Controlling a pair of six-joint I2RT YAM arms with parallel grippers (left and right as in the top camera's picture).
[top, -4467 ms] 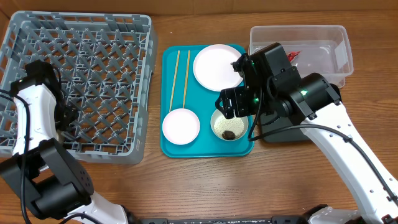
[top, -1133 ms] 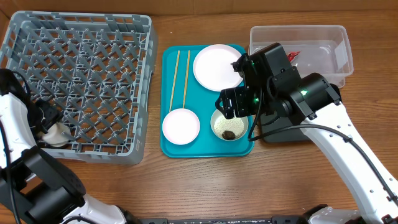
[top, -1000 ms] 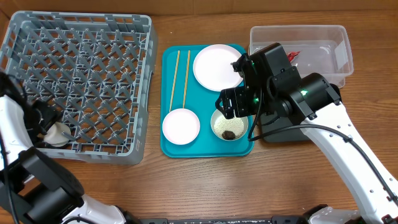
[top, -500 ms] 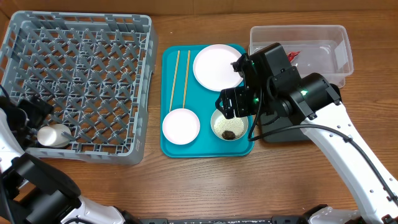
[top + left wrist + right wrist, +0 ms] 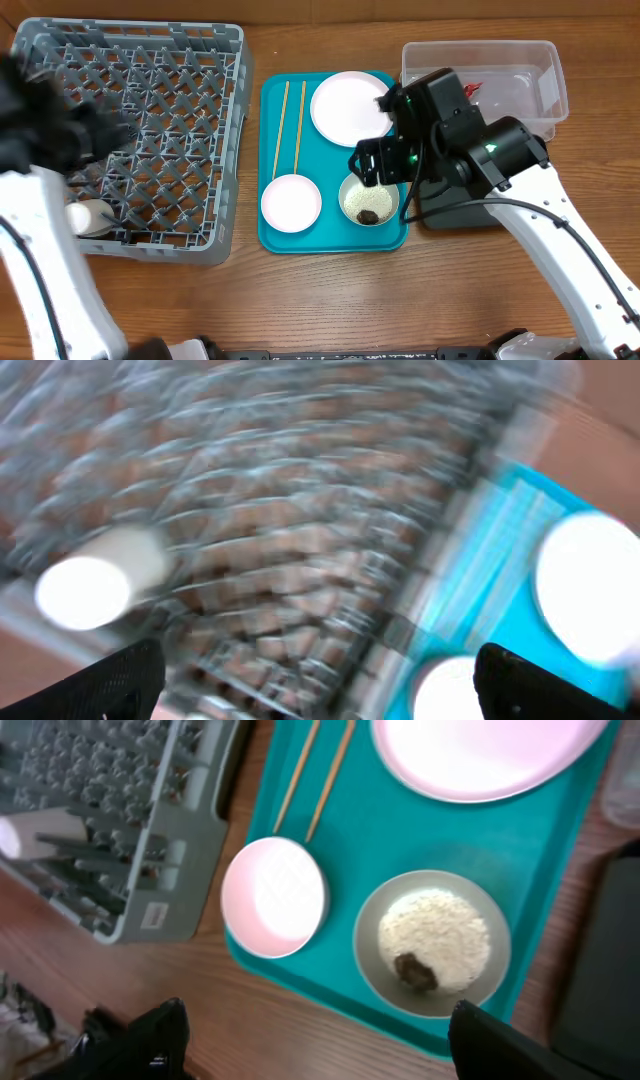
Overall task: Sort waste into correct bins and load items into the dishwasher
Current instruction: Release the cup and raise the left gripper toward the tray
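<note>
At the far left the grey dish rack (image 5: 140,35) stands on the desk (image 5: 250,300). The white cup (image 5: 88,216) sits in its front-left corner, seemingly on its side on the lattice floor, so that one item looks loaded. The left pincer (image 5: 318,660) hangs over the rack. It is blurred in both views, but its jaws stand wide apart and grasp nothing, and the cup lies clear below it.

Next comes the teal tray (image 5: 275,235), which carries the rest of the dishes. The two chopsticks (image 5: 292,125) lie side by side along its left part, with the white plate (image 5: 350,108) at the back. The pinkish bowl (image 5: 291,203) sits empty at the front, ready for the rack. Beside it the whitish-green bowl (image 5: 370,200) holds rice (image 5: 435,940) and a brown lump (image 5: 413,970), so it likely needs emptying first.

The right pincer (image 5: 315,1020) hovers above that bowl with its jaws spread broadly, empty and touching nothing.

Further right, the clear tub (image 5: 540,50) already contains the red wrapper (image 5: 472,92). The black tray (image 5: 455,215) in front of it is mostly hidden under the right arm.
</note>
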